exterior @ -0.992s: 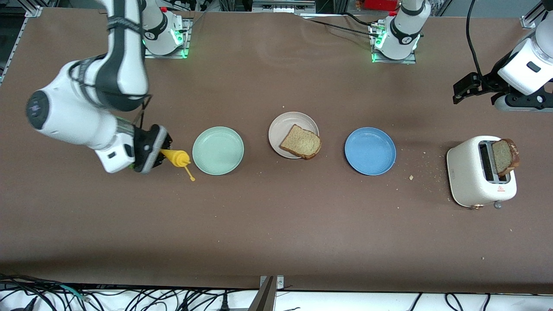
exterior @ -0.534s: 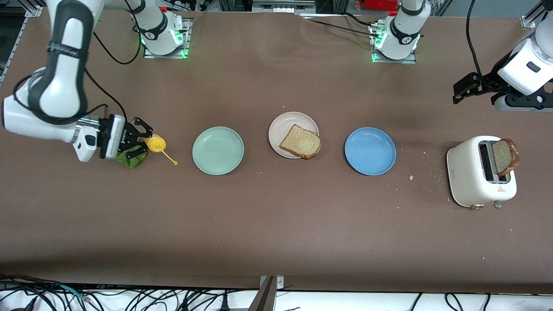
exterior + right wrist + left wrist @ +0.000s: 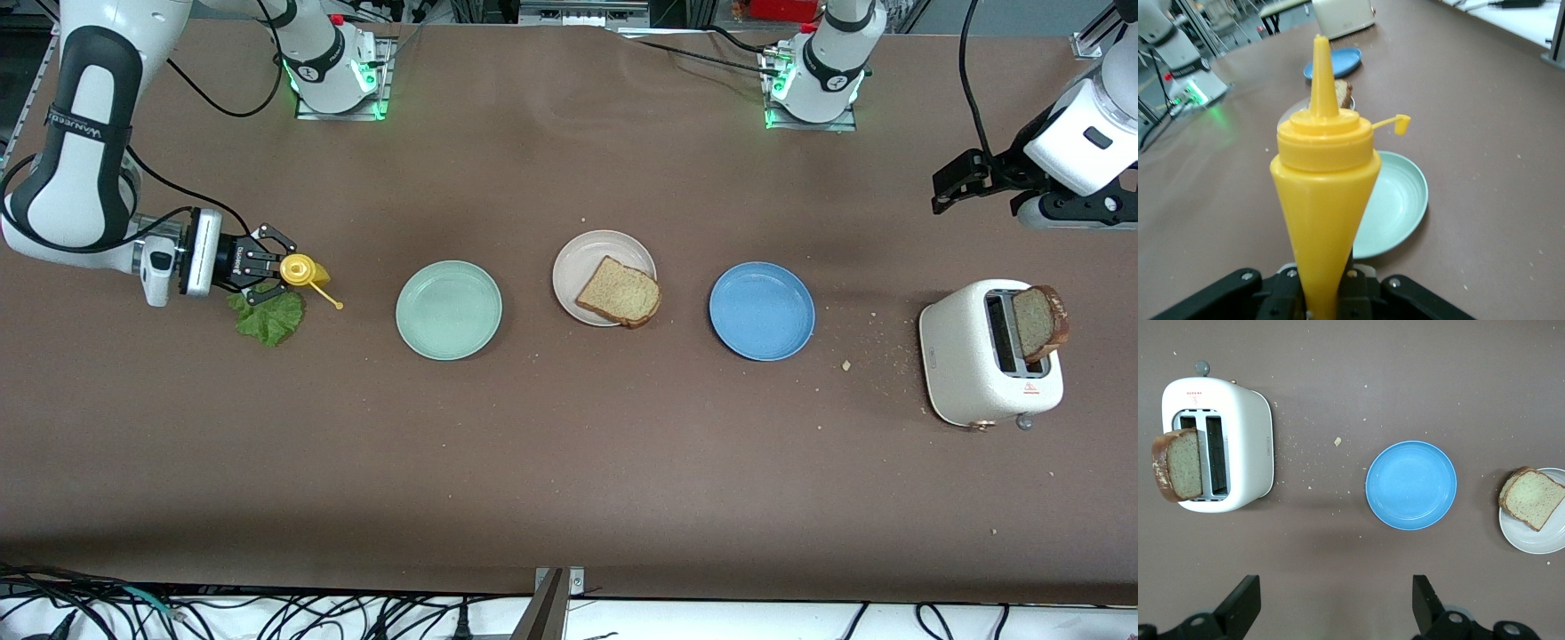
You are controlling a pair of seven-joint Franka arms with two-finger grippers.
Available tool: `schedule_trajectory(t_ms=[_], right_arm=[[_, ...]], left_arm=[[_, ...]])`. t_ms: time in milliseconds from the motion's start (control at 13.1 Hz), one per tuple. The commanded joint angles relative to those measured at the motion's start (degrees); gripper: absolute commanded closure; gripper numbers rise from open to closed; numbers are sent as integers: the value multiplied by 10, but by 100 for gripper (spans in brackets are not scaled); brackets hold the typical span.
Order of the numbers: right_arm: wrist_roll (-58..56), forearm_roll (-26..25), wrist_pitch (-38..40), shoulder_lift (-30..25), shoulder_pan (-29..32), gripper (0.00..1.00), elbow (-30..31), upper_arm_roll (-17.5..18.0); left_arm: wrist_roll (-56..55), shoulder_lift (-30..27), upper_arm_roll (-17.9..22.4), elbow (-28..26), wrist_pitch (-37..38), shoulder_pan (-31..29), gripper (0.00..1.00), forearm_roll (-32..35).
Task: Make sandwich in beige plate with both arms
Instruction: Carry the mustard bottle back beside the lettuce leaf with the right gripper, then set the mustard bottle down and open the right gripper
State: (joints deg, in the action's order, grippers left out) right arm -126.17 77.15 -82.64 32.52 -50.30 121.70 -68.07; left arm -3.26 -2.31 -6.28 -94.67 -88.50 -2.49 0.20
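The beige plate [image 3: 587, 249] lies mid-table with one slice of brown bread [image 3: 620, 293] on it. A second slice [image 3: 1036, 322] sticks up from the white toaster [image 3: 978, 356] at the left arm's end. A green lettuce leaf [image 3: 271, 317] lies flat on the table at the right arm's end. Just above that leaf, my right gripper [image 3: 277, 267] is shut on a yellow squeeze bottle [image 3: 1325, 193] with its cap hanging open. My left gripper [image 3: 1336, 607] waits open and empty high over the table near the toaster.
A mint green plate [image 3: 449, 309] sits between the lettuce and the beige plate. A blue plate [image 3: 761, 310] lies between the beige plate and the toaster. Crumbs are scattered on the brown tabletop around the toaster.
My right arm has swung toward its end of the table with the yellow bottle, away from the mint plate, uncovering the lettuce leaf. The left arm has not moved.
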Motion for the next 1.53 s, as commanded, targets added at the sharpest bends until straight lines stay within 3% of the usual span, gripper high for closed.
schedule_trajectory(t_ms=[0,76,229,763,1221,1374,1450], right_arm=[[-67,47,55,30,68,100,2,53],[-84,58,57,37,108,100,3,103],[-131,62,31,40,155,100,4,162],[-280,61,21,44,187,100,77,193],[-340,58,26,61,213,100,91,217],[-334,58,22,63,216,83,91,225],[-332,58,23,63,216,63,92,227]], left_arm=[[-1,-5,-5,-3,4,-5,0,-1],[-1,-5,-5,-3,4,-5,0,-1],[-1,-5,-5,-3,4,-5,0,-1],[0,-5,-5,-3,5,-5,0,-1],[2,-5,-4,-3,4,-5,0,-1],[2,-5,-4,-3,4,-5,0,-1],[2,-5,-4,-3,4,-6,0,-1]])
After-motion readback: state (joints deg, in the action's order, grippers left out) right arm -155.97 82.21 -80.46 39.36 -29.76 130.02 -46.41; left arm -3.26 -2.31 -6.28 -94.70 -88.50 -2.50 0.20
